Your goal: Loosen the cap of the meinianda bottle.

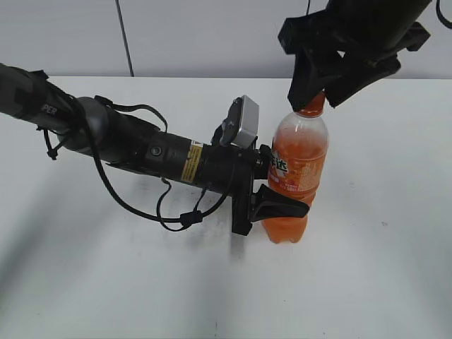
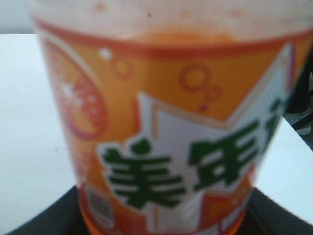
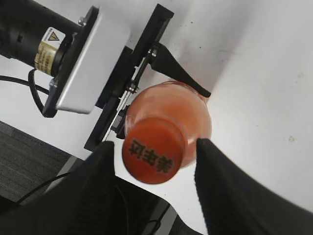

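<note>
Right wrist view: cap on, jaws straddle it at 9 & 3, gaps both sides, no grip | left gripper jaws clamp meinianda bottle just below label, upright on table | hold done; grip + twist left

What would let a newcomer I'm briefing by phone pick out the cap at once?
Find the white table and the upright meinianda bottle of orange drink, clamped by the left gripper. The cap is the small orange disc on top, between the right gripper fingers; it carries dark printed characters.
</note>
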`<action>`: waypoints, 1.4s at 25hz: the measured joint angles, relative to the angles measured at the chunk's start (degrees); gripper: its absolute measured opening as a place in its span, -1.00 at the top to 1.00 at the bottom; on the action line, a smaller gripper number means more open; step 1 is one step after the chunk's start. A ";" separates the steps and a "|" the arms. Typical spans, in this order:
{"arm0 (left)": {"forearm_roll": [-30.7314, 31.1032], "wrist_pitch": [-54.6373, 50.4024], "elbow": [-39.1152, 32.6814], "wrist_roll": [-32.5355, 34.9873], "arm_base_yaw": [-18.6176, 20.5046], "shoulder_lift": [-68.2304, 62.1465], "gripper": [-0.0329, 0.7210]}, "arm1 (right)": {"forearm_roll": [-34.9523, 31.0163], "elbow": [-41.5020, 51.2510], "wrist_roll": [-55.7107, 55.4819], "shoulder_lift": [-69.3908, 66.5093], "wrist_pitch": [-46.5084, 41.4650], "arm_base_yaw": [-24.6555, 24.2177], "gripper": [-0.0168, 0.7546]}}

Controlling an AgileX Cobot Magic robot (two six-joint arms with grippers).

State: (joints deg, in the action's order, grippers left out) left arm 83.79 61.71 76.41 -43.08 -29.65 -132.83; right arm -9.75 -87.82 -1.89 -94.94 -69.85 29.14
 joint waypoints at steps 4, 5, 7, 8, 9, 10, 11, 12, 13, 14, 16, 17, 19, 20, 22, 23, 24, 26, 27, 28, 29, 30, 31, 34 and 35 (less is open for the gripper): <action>0.00 0.00 0.00 -0.03 0.00 0.00 -0.14 | 0.00 0.00 0.11 -0.19 0.00 0.00 -0.07; 0.00 0.00 0.00 -0.03 0.00 0.00 -0.14 | 0.00 0.00 0.11 -0.19 0.00 0.00 -0.07; 0.00 0.00 0.00 -0.03 0.00 0.00 -0.14 | -0.01 0.00 0.35 -0.19 0.00 0.00 -0.03; 0.00 0.00 0.00 -0.03 0.00 0.00 -0.14 | -0.01 0.00 0.47 -0.19 0.00 0.00 0.02; 0.00 0.00 0.00 -0.03 0.00 0.00 -0.14 | -0.06 0.00 0.78 -0.19 0.00 0.00 0.07; 0.00 0.00 0.00 -0.03 0.00 0.00 -0.14 | -0.12 0.00 1.04 -0.19 0.00 0.00 0.12; 0.00 0.00 0.00 -0.03 0.00 0.00 -0.14 | -0.19 0.00 1.41 -0.19 0.00 0.00 0.17; 0.00 0.00 0.00 -0.03 0.00 0.00 -0.14 | -0.19 0.00 1.89 -0.19 0.00 0.00 0.21; 0.00 0.00 0.00 -0.03 0.00 0.00 -0.14 | -0.19 0.00 2.21 -0.22 0.00 0.00 0.23; 0.00 0.00 0.00 -0.07 0.00 0.00 -0.14 | -0.19 0.00 2.82 -0.22 0.00 0.00 0.23; 0.00 0.00 0.00 -0.07 0.00 0.00 -0.14 | -0.19 0.00 4.46 -0.22 0.00 0.00 0.23; 0.00 0.00 0.00 -0.07 0.00 0.00 -0.14 | -0.19 0.00 6.18 -0.22 0.00 0.00 0.23; 0.06 0.00 0.00 -0.07 0.00 0.00 -0.14 | -0.19 0.00 12.48 -0.22 0.00 0.00 0.24; 0.12 0.00 0.00 -0.07 0.00 0.00 -0.14 | -0.13 0.00 18.18 -0.22 0.00 0.00 0.24; 0.19 0.00 0.00 -0.07 0.00 0.06 -0.14 | 0.55 0.00 31.52 -0.22 0.00 0.00 0.25; 0.19 0.00 0.00 -0.07 0.00 0.06 -0.14 | 1.01 -0.06 39.41 -0.22 0.00 0.00 0.25; 0.19 -0.03 0.00 -0.07 0.00 0.06 -0.14 | 1.57 -0.16 47.05 -0.22 0.00 0.00 0.25; 0.13 -0.16 0.00 -0.07 0.00 0.06 -0.14 | 2.75 -0.24 59.29 -0.22 0.06 0.08 0.25; 0.08 -0.16 0.00 -0.07 0.00 0.06 -0.14 | 3.23 -0.25 65.07 -0.22 0.07 0.08 0.25; 0.09 -0.16 0.00 -0.07 0.00 0.06 -0.14 | 3.52 -0.25 69.78 -0.22 0.12 0.15 0.25; 0.09 -0.16 0.00 -0.07 0.00 0.06 -0.14 | 3.71 -0.25 72.64 -0.22 0.12 0.22 0.25; 0.09 -0.16 0.00 -0.07 0.00 0.06 -0.14 | 3.73 -0.25 74.80 -0.22 0.12 0.22 0.25; 0.09 -0.21 0.00 -0.07 0.00 0.06 -0.14 | 3.77 -0.25 76.00 -0.22 0.12 0.22 0.25; 0.09 -0.21 0.00 -0.07 0.00 0.06 -0.14 | 3.90 -0.29 77.42 -0.22 0.12 0.22 0.25; 0.09 -0.21 0.00 -0.07 0.00 0.06 -0.14 | 3.90 -0.29 77.55 -0.22 0.17 0.22 0.25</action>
State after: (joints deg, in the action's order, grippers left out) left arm 83.89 61.50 76.41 -43.15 -29.65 -132.76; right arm -5.85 -88.12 75.66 -95.16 -69.68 29.35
